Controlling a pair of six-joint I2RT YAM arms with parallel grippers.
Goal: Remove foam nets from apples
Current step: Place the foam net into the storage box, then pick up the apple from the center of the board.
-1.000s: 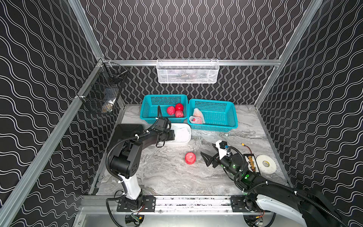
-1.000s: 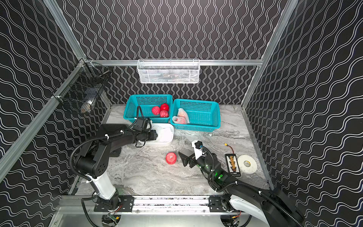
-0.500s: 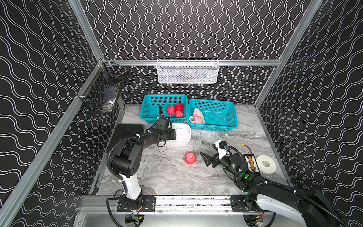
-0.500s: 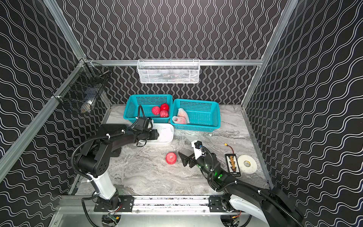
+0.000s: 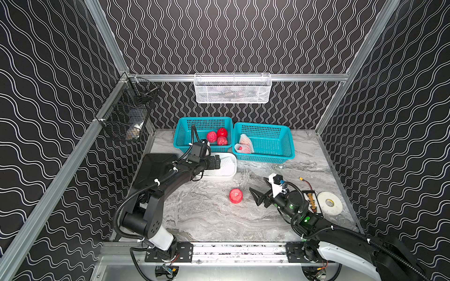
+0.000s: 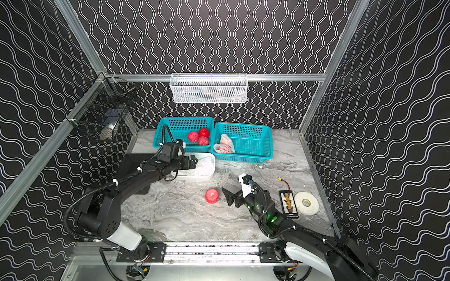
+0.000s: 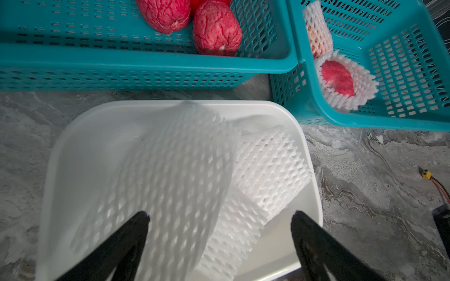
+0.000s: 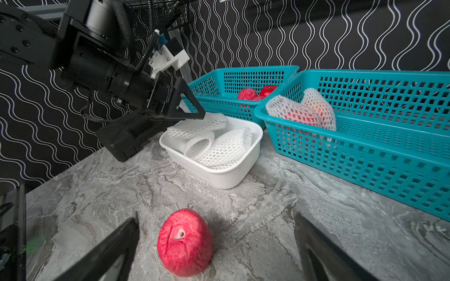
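My left gripper [image 7: 220, 216] hovers open over the white tub [image 7: 314, 194]. A blurred foam net [image 7: 170, 175] lies loose below its jaws, on top of other foam nets [image 8: 219, 148] in the tub. A bare red apple [image 5: 235, 195] rests on the marble table. My right gripper [image 8: 215, 217] stands open just to the right of that apple [image 8: 185, 243], not touching it. Three bare apples [image 5: 219, 137] sit in the left teal basket [image 5: 185, 136]. Two apples still in foam nets [image 5: 243, 146] lie in the right teal basket [image 5: 275, 146].
A white wire basket [image 5: 232, 88] hangs on the back wall and a black wire basket [image 5: 129, 114] on the left wall. A tape roll [image 5: 330, 203] and a small black battery pack [image 5: 310, 200] lie at the right. A black box [image 5: 155, 170] sits behind the left arm.
My left gripper has opened over the tub and let go of the foam net, which has dropped onto the pile. The right arm and the bare apple have stayed put.
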